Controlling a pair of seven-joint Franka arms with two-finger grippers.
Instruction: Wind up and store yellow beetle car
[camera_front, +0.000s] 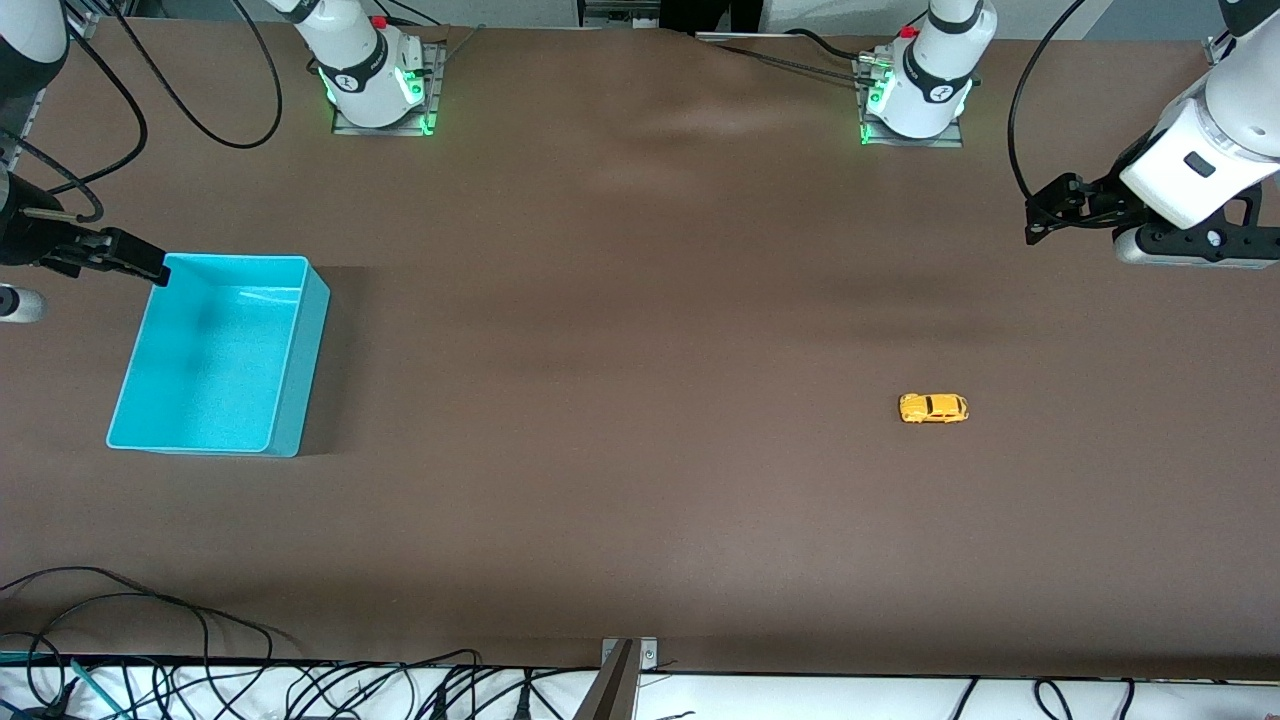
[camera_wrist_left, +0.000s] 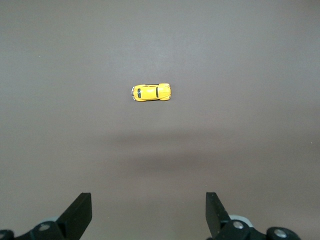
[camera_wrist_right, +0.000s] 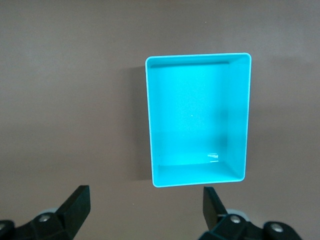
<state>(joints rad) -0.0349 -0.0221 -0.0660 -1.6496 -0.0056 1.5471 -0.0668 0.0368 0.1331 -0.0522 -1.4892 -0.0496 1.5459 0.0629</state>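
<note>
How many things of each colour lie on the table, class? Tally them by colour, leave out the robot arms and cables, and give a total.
Yellow: 1, the yellow beetle car, toward the left arm's end of the table.
Turquoise: 1, the bin, toward the right arm's end, with nothing in it.
Total: 2

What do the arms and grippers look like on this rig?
Both arms are glossy white with dark joint bands; each base glows green and carries a red button, on a metal plate. Black cables loop from the arms. The left gripper and the right gripper are black with wedge-shaped fingers, silver screws at the finger mounts. A grey-silver cylindrical module sits under the left wrist.
</note>
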